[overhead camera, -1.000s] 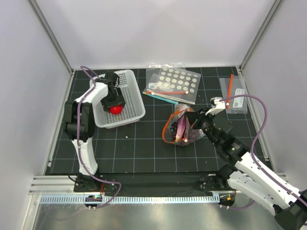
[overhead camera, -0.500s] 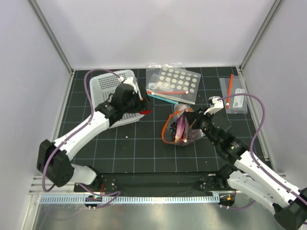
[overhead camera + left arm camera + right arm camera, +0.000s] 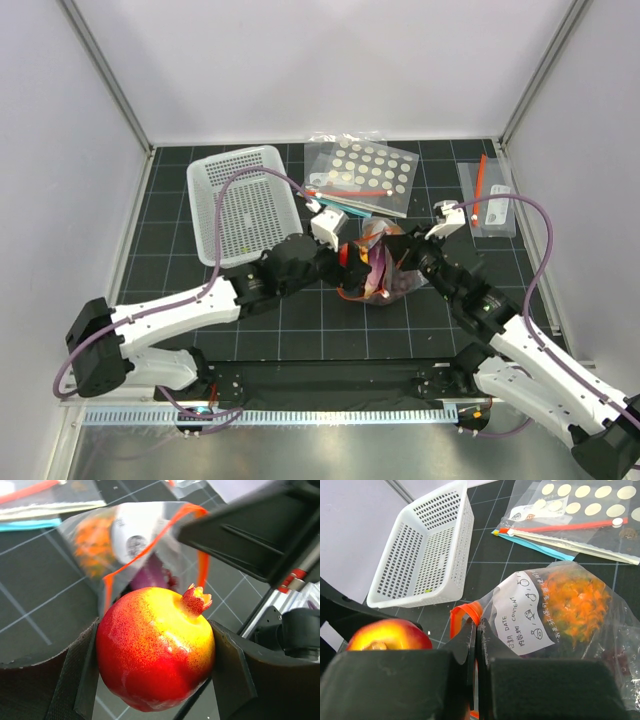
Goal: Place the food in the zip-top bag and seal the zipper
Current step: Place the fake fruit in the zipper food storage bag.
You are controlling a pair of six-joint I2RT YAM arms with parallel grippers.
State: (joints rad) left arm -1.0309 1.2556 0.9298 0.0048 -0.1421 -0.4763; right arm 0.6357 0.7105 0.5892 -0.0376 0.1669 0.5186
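Pomegranate [image 3: 155,645] sits clamped between the two fingers of my left gripper [image 3: 156,672], stem end up, just at the mouth of the bag [image 3: 385,268]; from the right wrist I see it low at the left, beside that claw's fingers. Right gripper [image 3: 476,665] has its jaws pressed together on the bag's edge, pinching plastic right by the zipper [image 3: 462,614]; whether the strip itself is between them I cannot tell. Zipper is unsealed; in the left wrist view its orange line curves round an open mouth. Inside the bag I make out the pineapple [image 3: 575,597] next to a white label, and the grapes [image 3: 147,577], dark purple, lower down. Bag rests on the black mat [image 3: 300,330] near the middle, between my two arms; white basket [image 3: 245,205] stands at the left rear; dotted bag [image 3: 365,170] lies behind the middle; another small bag [image 3: 490,200] lies at the far right.
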